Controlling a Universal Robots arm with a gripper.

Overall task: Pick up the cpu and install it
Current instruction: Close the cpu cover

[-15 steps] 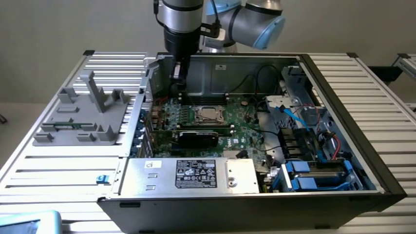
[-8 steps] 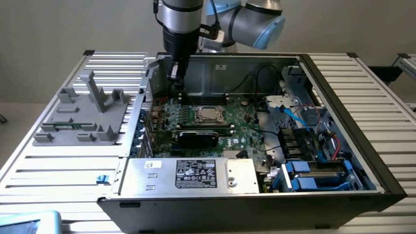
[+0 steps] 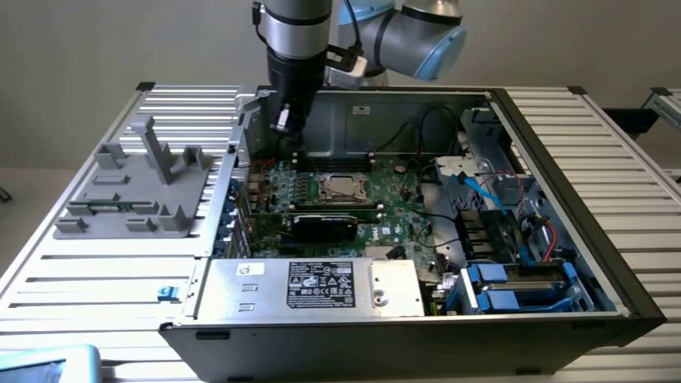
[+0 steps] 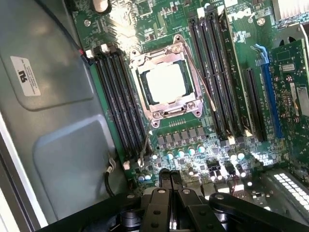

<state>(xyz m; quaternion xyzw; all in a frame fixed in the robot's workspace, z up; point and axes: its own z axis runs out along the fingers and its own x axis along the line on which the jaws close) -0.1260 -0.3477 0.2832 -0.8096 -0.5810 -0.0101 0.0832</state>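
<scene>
The hand [image 4: 170,178], fingers pinched together on nothing, hangs over the green motherboard [image 4: 193,140]. The small, flat, square, silvery-grey metal cpu [image 4: 166,83] lies in its metal-framed socket [image 4: 159,115]. It looks light, rigid and delicate; opposite edges seem the safest hold.

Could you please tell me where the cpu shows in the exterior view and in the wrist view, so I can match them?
Exterior view: the cpu lies on the green motherboard, mid-case.
Wrist view: the cpu is the bright square between two banks of black memory slots.
Shared landmark: the metal socket frame around it.
</scene>
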